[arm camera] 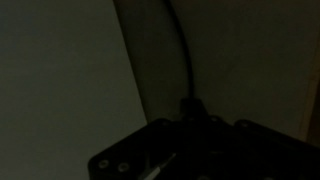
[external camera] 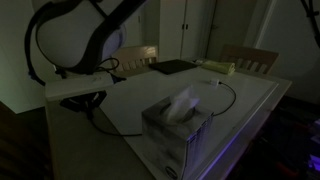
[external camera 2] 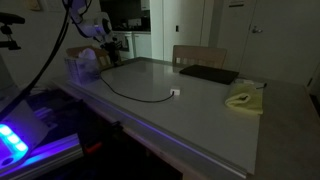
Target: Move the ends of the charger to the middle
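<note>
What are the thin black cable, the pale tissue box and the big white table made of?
Thin black cable: probably rubbery plastic, matt; it bends in soft loops.
Pale tissue box: looks like cardboard, with flat sides and sharp edges; a soft white paper tissue sticks out on top.
Big white table: hard and smooth with a faint shine, maybe laminate or painted wood; the dim light leaves it open.
</note>
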Tool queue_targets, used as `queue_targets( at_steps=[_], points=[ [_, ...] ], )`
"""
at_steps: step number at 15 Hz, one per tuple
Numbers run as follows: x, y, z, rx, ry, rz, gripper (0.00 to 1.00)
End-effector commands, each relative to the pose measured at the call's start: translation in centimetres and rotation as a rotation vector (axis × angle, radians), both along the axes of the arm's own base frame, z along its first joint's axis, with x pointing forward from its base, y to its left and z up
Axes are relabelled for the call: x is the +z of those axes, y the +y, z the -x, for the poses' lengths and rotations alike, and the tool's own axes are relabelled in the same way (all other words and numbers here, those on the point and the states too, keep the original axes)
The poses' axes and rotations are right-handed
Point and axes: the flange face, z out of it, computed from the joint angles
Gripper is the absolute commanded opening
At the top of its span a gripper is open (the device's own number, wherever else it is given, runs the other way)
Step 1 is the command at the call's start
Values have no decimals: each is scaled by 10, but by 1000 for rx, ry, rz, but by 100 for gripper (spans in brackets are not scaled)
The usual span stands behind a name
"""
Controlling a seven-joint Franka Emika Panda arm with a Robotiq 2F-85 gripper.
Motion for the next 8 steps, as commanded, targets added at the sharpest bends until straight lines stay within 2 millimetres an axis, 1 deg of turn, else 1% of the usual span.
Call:
queue_targets(
  at_steps=[1, 3, 5, 8],
  points=[
    [12, -8, 0, -18, -4, 19, 1],
    [15, -11, -3, -36, -13, 14, 1],
    [22, -10, -8, -54, -18, -44, 1],
    [41, -11, -15, -98, -43, -89, 1]
  ],
)
